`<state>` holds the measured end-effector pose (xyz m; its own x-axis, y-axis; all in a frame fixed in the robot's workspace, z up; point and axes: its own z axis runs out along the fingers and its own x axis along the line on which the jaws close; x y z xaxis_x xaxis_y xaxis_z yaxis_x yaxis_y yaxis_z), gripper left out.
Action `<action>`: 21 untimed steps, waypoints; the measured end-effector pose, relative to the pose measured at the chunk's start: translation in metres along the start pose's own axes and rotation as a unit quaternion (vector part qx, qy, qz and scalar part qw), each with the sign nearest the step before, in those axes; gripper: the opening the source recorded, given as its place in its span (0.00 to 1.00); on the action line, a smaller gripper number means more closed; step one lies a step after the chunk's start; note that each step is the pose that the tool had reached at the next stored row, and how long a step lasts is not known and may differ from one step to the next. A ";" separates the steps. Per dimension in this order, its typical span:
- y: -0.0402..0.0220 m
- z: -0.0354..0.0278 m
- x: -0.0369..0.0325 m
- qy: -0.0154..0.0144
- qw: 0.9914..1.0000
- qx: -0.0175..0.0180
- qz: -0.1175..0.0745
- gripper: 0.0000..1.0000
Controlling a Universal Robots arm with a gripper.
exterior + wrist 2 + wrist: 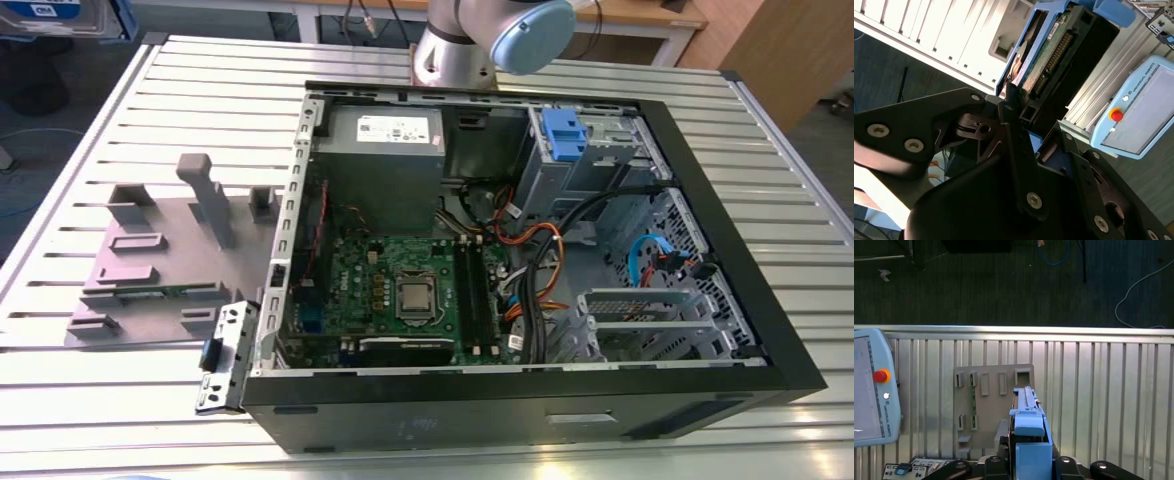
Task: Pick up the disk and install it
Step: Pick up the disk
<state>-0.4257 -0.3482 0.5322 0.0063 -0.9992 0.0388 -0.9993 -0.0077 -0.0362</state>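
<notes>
The disk (1050,60), a flat silver drive clipped in a blue plastic carrier frame with its green circuit board and black connector row exposed, is clamped edge-on between the black metal fingers (1010,107) of the gripper (1035,122). The jaws are drawn in narrow against the carrier's two long sides. In the first wrist view the disk is seen in the air over the ribbed aluminium table (174,90), with the grey moulded fixture plate (989,405) lying below it.

The step in hand is judged to be the carry from the plate to the open black computer case (534,425). In the exterior view the plate sits at nine o'clock of the case, and a blue-fronted metal drive cage (561,135) stands at about one o'clock inside it. For this step, the carrier is best gripped squarely so that it cannot pivot. Enough height is needed over the case wall, and the loose orange and black cables near the cage are to be avoided. Which end must enter first cannot be told.

By count, there are:
- one disk
- one gripper
- one fixture plate
- one case
- one drive cage
- one table
- one pale-blue control pendant with a red button (1139,117)
</notes>
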 end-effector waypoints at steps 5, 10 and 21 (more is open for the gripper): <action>-0.0001 -0.0027 0.0001 0.000 1.000 0.000 0.000 0.36; -0.0002 -0.0054 0.0002 0.000 1.000 0.000 0.000 0.36; -0.0004 -0.0116 0.0004 0.000 1.000 0.000 0.000 0.36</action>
<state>-0.4257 -0.3482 0.5438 0.0063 -0.9992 0.0388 -0.9993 -0.0077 -0.0362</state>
